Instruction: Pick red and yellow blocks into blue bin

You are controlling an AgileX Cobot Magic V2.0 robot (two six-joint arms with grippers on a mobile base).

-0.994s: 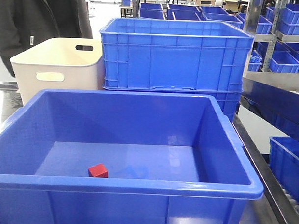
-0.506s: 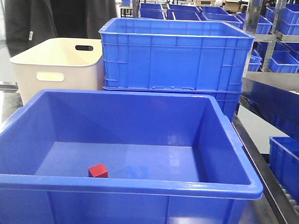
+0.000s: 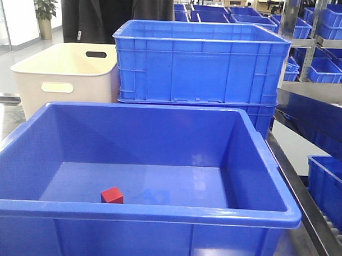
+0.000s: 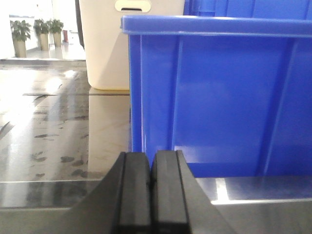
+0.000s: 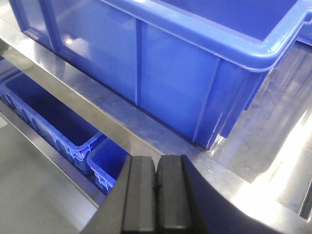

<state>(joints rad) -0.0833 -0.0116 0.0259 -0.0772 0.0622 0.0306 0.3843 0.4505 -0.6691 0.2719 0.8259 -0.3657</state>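
Note:
The blue bin (image 3: 145, 208) fills the front of the exterior view, and a small red cube (image 3: 112, 195) lies on its floor near the front wall. The yellow block is out of view. My left gripper (image 4: 151, 163) is shut with nothing in it, above the level of the steel table just outside the blue bin's (image 4: 219, 92) front wall, near its left corner. Outside the blue bin's (image 5: 204, 53) front wall, near its right corner, my right gripper (image 5: 156, 168) is shut and empty above the table edge. Neither gripper shows in the exterior view.
A cream bin with cut-out handles (image 3: 66, 79) stands behind the blue bin at left, a ribbed blue crate (image 3: 201, 64) behind at right. A person in dark clothes (image 3: 116, 16) stands at the back. Small blue trays (image 5: 48, 117) sit below the table's right edge.
The person behind the cream bin has moved to the right. The red cube and the bins have not moved.

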